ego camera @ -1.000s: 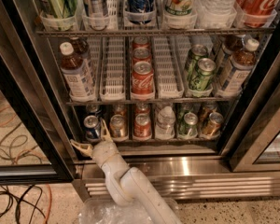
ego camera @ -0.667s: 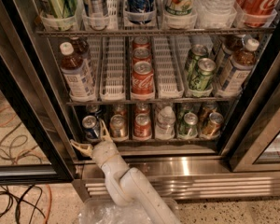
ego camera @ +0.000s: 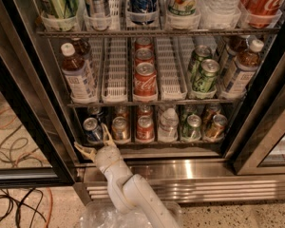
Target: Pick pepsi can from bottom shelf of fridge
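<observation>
The pepsi can [ego camera: 91, 129], blue with a silver top, stands at the far left of the bottom shelf [ego camera: 156, 144] of the fridge [ego camera: 190, 171]. My gripper [ego camera: 90, 136] is at the shelf's front left corner, just in front of and below the can. It is open, with one finger [ego camera: 106, 134] rising beside the can's right side and the other finger [ego camera: 83, 149] spread out low to the left. It holds nothing. My white arm [ego camera: 133, 196] reaches up from the bottom of the view.
On the bottom shelf, right of the pepsi can, stand a gold-brown can [ego camera: 119, 128], a red can [ego camera: 145, 127], a clear bottle [ego camera: 168, 124], a green can [ego camera: 193, 126] and another brown can [ego camera: 216, 126]. The black door frame [ego camera: 28, 113] is close on the left. Cables [ego camera: 9, 141] lie on the floor.
</observation>
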